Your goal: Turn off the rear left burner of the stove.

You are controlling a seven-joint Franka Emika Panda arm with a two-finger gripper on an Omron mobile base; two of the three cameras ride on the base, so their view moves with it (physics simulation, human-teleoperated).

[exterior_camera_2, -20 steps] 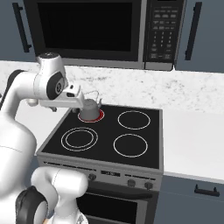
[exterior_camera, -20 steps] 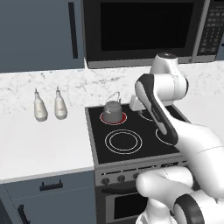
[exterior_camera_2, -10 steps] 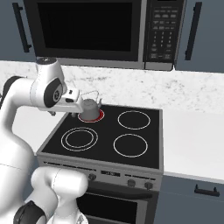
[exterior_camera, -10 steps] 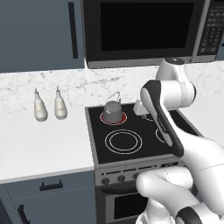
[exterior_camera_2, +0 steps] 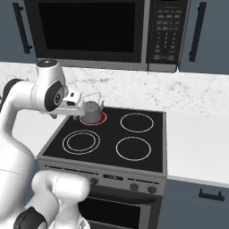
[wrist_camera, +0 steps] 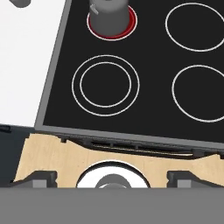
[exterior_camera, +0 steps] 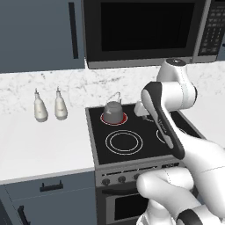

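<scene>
The stove (exterior_camera: 147,127) (exterior_camera_2: 109,132) is a black glass cooktop (wrist_camera: 153,65) with a steel front and a row of small dark knobs (exterior_camera: 121,179) (exterior_camera_2: 133,187). Its rear left burner (exterior_camera: 125,117) (exterior_camera_2: 103,117) (wrist_camera: 132,25) glows red, and a grey kettle (exterior_camera: 113,110) (exterior_camera_2: 93,110) (wrist_camera: 108,11) stands on it. My gripper (exterior_camera_2: 71,105) (exterior_camera: 141,109) hovers just in front of the stove's left half, touching nothing. In the hand view the gripper (wrist_camera: 112,178) is open, its fingertips (wrist_camera: 41,177) far apart and nothing between them, looking down over the stove's front edge.
A black microwave (exterior_camera: 140,30) (exterior_camera_2: 89,31) hangs above the stove. Two pale bottles (exterior_camera: 40,107) (exterior_camera: 60,105) stand on the white counter (exterior_camera: 39,147) to the left. More counter (exterior_camera_2: 197,143) lies to the right. The double-ringed front left burner (wrist_camera: 106,85) is unlit.
The arm's upper joints have swung a little to the right in the left base view and the hand has shifted slightly. The kettle and the red glow are unchanged; the gripper stays open.
</scene>
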